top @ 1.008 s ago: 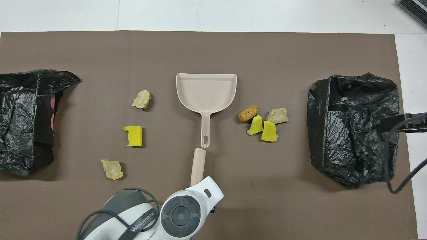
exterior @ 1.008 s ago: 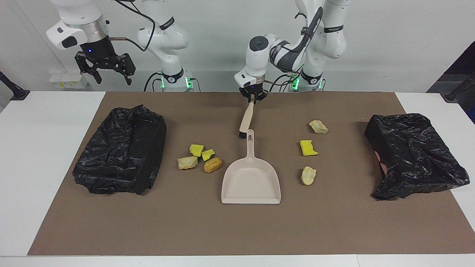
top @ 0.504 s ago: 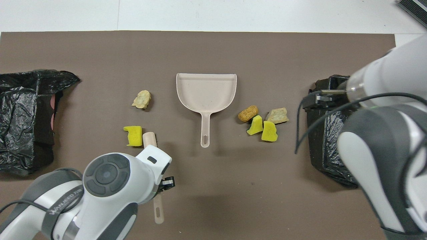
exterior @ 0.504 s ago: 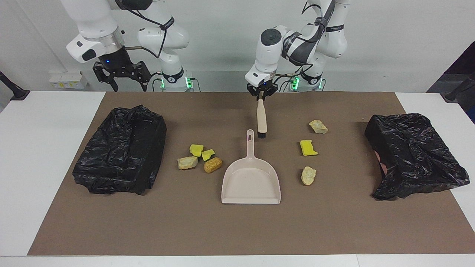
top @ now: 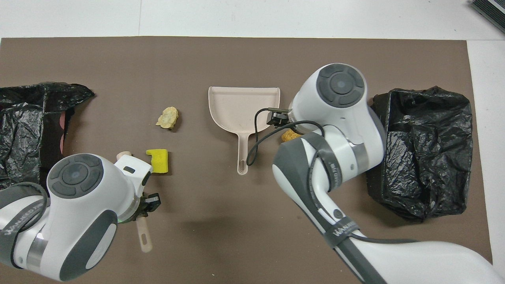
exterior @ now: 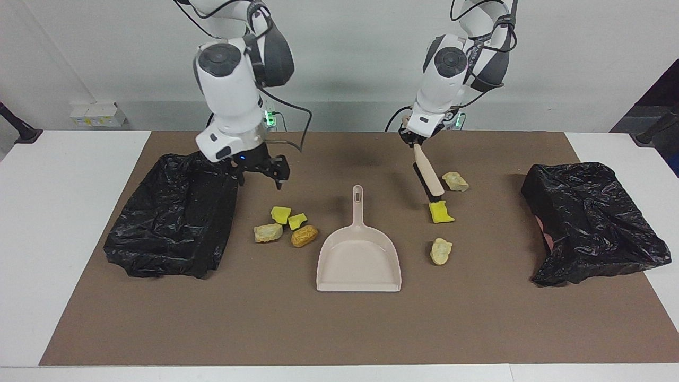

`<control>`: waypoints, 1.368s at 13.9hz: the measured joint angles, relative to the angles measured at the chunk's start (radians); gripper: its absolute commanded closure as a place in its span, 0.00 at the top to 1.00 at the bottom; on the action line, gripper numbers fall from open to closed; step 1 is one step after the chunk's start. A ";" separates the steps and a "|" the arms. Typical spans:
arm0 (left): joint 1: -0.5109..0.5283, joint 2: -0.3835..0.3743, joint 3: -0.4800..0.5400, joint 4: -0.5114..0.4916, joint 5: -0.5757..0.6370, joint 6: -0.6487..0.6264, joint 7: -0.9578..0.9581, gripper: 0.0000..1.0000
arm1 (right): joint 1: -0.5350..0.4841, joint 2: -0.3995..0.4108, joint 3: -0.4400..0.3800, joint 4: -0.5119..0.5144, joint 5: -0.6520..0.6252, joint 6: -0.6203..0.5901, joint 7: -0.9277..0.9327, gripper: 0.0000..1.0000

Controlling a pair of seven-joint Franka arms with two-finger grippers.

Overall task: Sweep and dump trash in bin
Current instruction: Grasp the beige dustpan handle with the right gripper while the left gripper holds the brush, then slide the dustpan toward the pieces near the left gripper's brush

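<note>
My left gripper (exterior: 415,140) is shut on the handle of a beige brush (exterior: 431,183) with black bristles. The brush slants down, its head right by a yellow sponge bit (exterior: 440,212) (top: 158,161); I cannot tell whether they touch. Two pale lumps (exterior: 455,181) (exterior: 441,251) lie close by. The beige dustpan (exterior: 358,260) (top: 244,106) rests mid-mat, handle toward the robots. My right gripper (exterior: 260,178) hangs open and empty above the mat, over a spot beside a cluster of trash: two yellow bits (exterior: 280,214), a pale lump (exterior: 268,232) and an orange-brown lump (exterior: 304,235).
Two bins lined with black bags (top: 27,138) stand on the brown mat, one at the right arm's end (exterior: 175,233) (top: 422,150), one at the left arm's end (exterior: 589,223). In the overhead view the right arm covers most of the trash cluster.
My left arm has carried the brush from near the dustpan's handle toward its own end, over to the yellow sponge bit. My right arm has swung in and lowered beside the trash cluster.
</note>
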 measured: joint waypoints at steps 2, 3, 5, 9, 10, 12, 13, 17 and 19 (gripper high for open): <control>0.010 -0.031 -0.001 -0.050 0.020 -0.008 -0.001 0.00 | 0.048 0.064 0.002 0.029 0.012 0.038 0.040 1.00; 0.016 -0.054 -0.001 -0.081 0.024 -0.014 -0.001 0.00 | 0.073 0.092 0.002 0.040 0.012 0.059 0.046 1.00; 0.027 -0.111 -0.002 -0.162 0.026 -0.016 -0.010 0.00 | 0.115 0.131 0.002 0.053 0.012 0.087 0.045 1.00; 0.023 -0.149 -0.020 -0.293 0.026 0.075 -0.128 0.00 | 0.127 0.137 0.008 0.055 0.013 0.084 -0.007 1.00; 0.020 -0.148 -0.024 -0.317 0.026 0.112 -0.144 0.00 | 0.127 0.137 0.015 0.054 0.014 0.076 -0.031 0.85; 0.014 -0.146 -0.030 -0.329 0.025 0.171 -0.148 0.00 | 0.127 0.136 0.022 0.046 0.014 0.074 -0.072 0.34; 0.009 -0.141 -0.030 -0.329 0.025 0.204 -0.148 0.00 | 0.127 0.135 0.022 0.044 0.014 0.069 -0.080 0.00; -0.004 -0.056 -0.030 -0.276 0.025 0.266 -0.116 0.00 | 0.128 0.127 0.028 0.043 0.015 0.023 -0.086 0.00; -0.005 0.011 -0.031 -0.213 0.024 0.272 -0.058 0.00 | 0.127 0.124 0.034 0.043 0.015 0.022 -0.171 0.00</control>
